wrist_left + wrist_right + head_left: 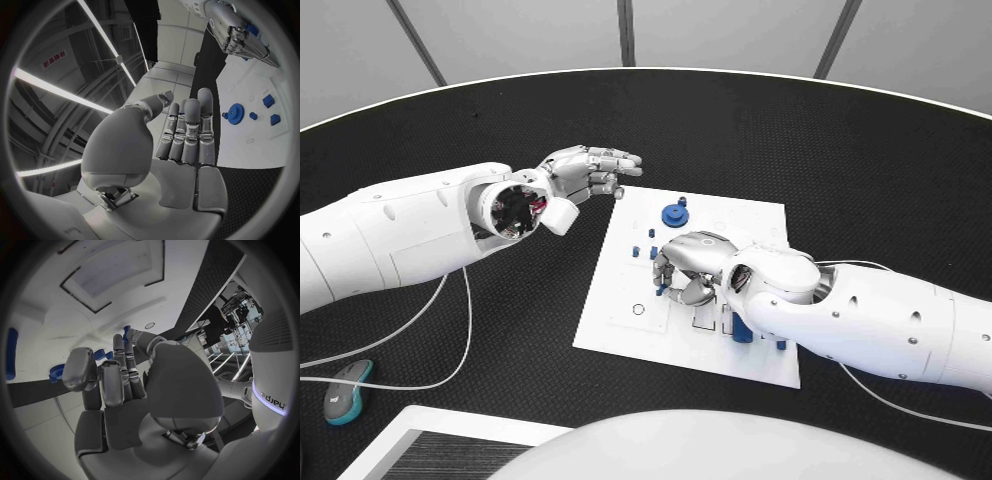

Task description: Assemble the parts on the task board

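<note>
The robot's left arm reaches in from the side, its left robot hand (589,172) raised with the wrist turned up and the fingers curled loosely inward, holding nothing. From the left wrist camera, that robot hand (181,135) shows its fingers (190,130) lying side by side, nearly straight, the thumb off to one side. The right arm stretches forward, its right robot hand (692,265) bent downward at the wrist, fingers curled under. The right wrist camera shows the right robot hand's fingers (115,375) partly bent; they pinch a small blue peg.
</note>
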{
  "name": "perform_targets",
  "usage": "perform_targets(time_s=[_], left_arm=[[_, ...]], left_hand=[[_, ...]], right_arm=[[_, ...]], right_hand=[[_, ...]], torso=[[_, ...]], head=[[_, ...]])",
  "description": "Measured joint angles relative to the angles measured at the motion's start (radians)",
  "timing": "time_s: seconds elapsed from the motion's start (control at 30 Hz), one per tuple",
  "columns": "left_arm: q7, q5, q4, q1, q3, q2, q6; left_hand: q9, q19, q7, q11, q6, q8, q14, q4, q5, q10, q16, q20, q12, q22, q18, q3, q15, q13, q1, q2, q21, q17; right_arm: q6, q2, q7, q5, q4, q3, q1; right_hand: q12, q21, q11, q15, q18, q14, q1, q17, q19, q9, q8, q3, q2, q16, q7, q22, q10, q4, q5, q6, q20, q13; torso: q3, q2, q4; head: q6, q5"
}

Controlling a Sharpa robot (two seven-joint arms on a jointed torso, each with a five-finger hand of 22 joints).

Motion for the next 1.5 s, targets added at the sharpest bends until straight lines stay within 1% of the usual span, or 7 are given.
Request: perform_targets(time_s=[0.7, 0.8, 0.87, 0.9, 1.0, 1.1, 1.5], left_arm=[[-0.003, 0.0, -0.004, 0.0, 0.0, 0.003, 0.003], [-0.004, 0.0, -0.004, 0.0, 0.0, 0.003, 0.003], [-0.004, 0.0, -0.005, 0.0, 0.0, 0.004, 0.003], [-0.004, 0.0, -0.005, 0.0, 0.0, 0.004, 0.003], [-0.005, 0.0, -0.006, 0.0, 0.0, 0.004, 0.004], [-0.006, 0.0, -0.006, 0.0, 0.0, 0.004, 0.005], [-0.002, 0.0, -0.008, 0.0, 0.0, 0.002, 0.001]], left_hand=[[-0.001, 0.0, 0.004, 0.004, -0.004, -0.004, -0.004, 0.004, 0.0, -0.004, 0.0, 0.0, 0.0, -0.002, 0.0, -0.004, 0.004, 0.0, 0.0, 0.0, 0.0, -0.001], [-0.001, 0.0, 0.004, 0.004, -0.004, -0.004, -0.004, 0.004, 0.0, -0.004, 0.0, 0.0, 0.0, -0.002, 0.0, -0.004, 0.004, 0.0, 0.0, 0.0, 0.0, -0.001], [-0.001, 0.0, 0.004, 0.004, -0.004, -0.004, -0.004, 0.004, 0.0, -0.004, 0.0, 0.0, 0.0, -0.002, 0.0, -0.004, 0.004, 0.0, 0.0, 0.0, 0.0, -0.001], [-0.001, 0.0, 0.004, 0.004, -0.004, -0.004, -0.004, 0.004, 0.0, -0.004, 0.0, 0.0, 0.0, -0.002, 0.0, -0.004, 0.004, 0.0, 0.0, 0.0, 0.0, -0.001], [-0.001, 0.0, 0.004, 0.004, -0.004, -0.004, -0.004, 0.004, 0.0, -0.004, 0.0, 0.0, 0.0, -0.002, 0.0, -0.004, 0.004, 0.0, 0.0, 0.0, 0.0, -0.001], [-0.001, 0.0, 0.004, 0.004, -0.004, -0.004, -0.004, 0.004, 0.0, -0.004, 0.0, 0.0, -0.004, -0.002, 0.0, -0.004, 0.004, 0.0, 0.0, 0.0, -0.004, -0.001], [-0.001, 0.0, 0.004, 0.004, -0.004, -0.004, -0.004, 0.004, 0.0, -0.004, 0.0, 0.0, -0.004, -0.002, 0.0, -0.004, 0.004, 0.0, 0.0, 0.0, -0.004, -0.001]], right_arm=[[0.016, 0.017, 0.0, 0.0, -0.007, -0.002, -0.007], [0.023, 0.018, -0.006, 0.0, -0.01, -0.002, -0.007], [0.025, 0.018, -0.008, 0.0, -0.013, -0.002, -0.007], [0.025, 0.018, -0.009, 0.0, -0.014, -0.002, -0.007], [0.017, 0.016, -0.007, 0.0, -0.017, -0.002, -0.007], [0.004, 0.013, -0.003, 0.0, -0.015, -0.002, -0.007], [-0.061, -0.036, -0.001, 0.0, 0.046, -0.003, -0.007]], right_hand=[[-0.004, 0.0, 0.002, 0.0, 0.0, 0.0, 0.0, 0.0, 0.0, 0.001, -0.004, 0.0, 0.0, 0.0, 0.0, 0.0, -0.002, 0.0, 0.0, 0.0, 0.0, 0.0], [-0.008, -0.01, 0.002, 0.0, 0.0, 0.0, -0.008, -0.006, 0.0, 0.002, -0.006, -0.003, 0.007, 0.0, 0.0, -0.004, -0.002, -0.003, 0.0, -0.007, 0.0, 0.0], [-0.021, -0.021, 0.012, 0.0, 0.0, 0.0, -0.018, -0.01, 0.0, 0.005, -0.008, -0.003, 0.002, -0.005, 0.004, -0.009, -0.012, -0.003, 0.0, -0.027, 0.0, -0.002], [-0.034, -0.028, 0.019, 0.002, 0.0, 0.0, -0.027, -0.01, -0.004, 0.003, -0.017, -0.003, 0.002, -0.005, 0.012, -0.012, -0.032, -0.003, 0.0, -0.045, 0.004, -0.007], [-0.073, -0.051, 0.043, 0.025, 0.0, 0.001, -0.048, -0.015, -0.018, -0.009, -0.046, -0.003, -0.019, -0.005, 0.035, -0.024, -0.094, -0.003, 0.0, -0.091, 0.018, -0.023], [-0.1, -0.08, 0.06, 0.036, 0.0, 0.0, -0.063, -0.024, -0.031, -0.013, -0.058, -0.006, -0.034, -0.005, 0.046, -0.041, -0.147, 0.0, 0.007, -0.111, 0.031, -0.044], [-0.101, -0.106, 0.061, 0.036, 0.0, 0.0, -0.071, -0.037, -0.036, -0.017, -0.069, -0.02, -0.042, -0.009, 0.041, -0.059, -0.183, -0.006, 0.009, -0.13, 0.036, -0.057]], torso=[[-0.0006, -0.001, 0.0007], [-0.0004, -0.001, 0.0007], [-0.0001, -0.001, 0.0006], [0.0, -0.001, 0.0006], [0.0, -0.001, 0.0001], [0.0006, -0.001, 0.0001], [0.0019, 0.0, 0.0011]], head=[[0.0, 0.002], [0.0, 0.002], [0.0, 0.002], [0.0, 0.002], [0.0, 0.002], [0.0, 0.001], [0.0, -0.004]])
